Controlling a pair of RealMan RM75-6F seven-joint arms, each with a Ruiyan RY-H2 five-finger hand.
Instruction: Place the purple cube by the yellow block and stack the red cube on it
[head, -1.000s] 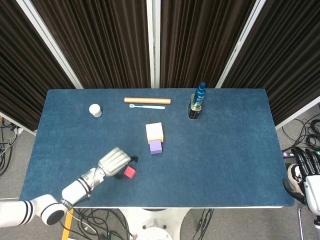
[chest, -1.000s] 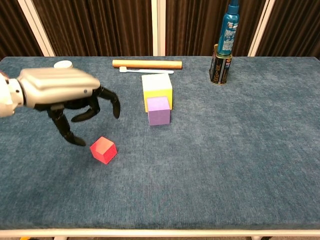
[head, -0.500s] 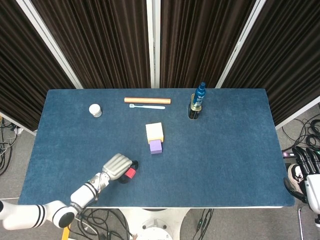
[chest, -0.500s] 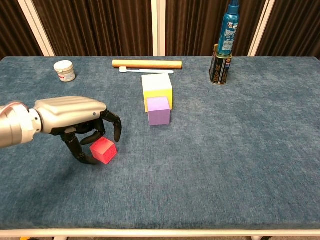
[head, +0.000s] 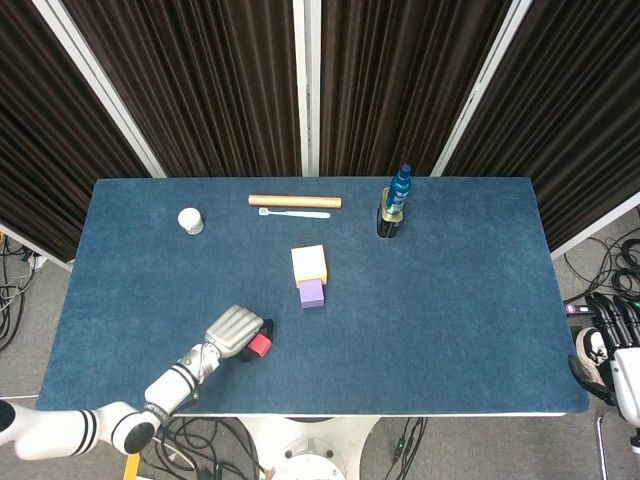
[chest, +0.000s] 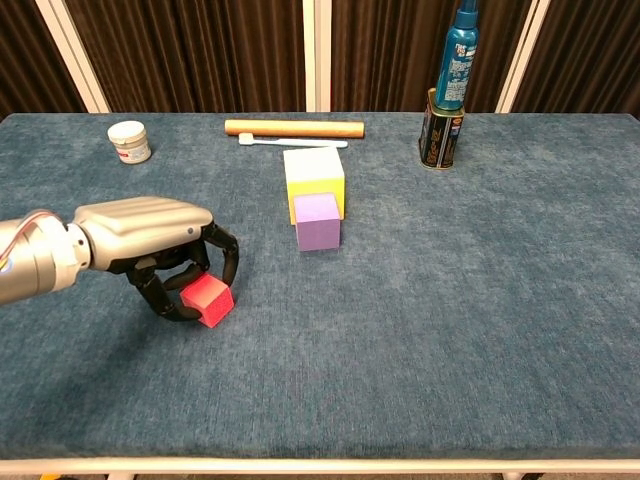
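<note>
The red cube (chest: 207, 300) sits on the desk (chest: 450, 300) near its front-left edge, the left hand (chest: 160, 245) curled over it, fingers touching its sides, though a firm grip cannot be told. The purple cube (chest: 318, 221) already touches the yellow block (chest: 313, 176). A shallow pinch could let the cube slip or twist on lifting, and a skewed release could knock the purple cube. The right hand (head: 612, 345) hangs off the desk, empty.

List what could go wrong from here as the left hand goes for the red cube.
1. The left hand has its fingers curled around the red cube on the table; whether the hold is firm cannot be told, so it may slip on lifting.
2. The purple cube sits tight against the yellow block; a clumsy placement could push it away.
3. The purple top is small, so the cube could land off-centre and topple.
</note>
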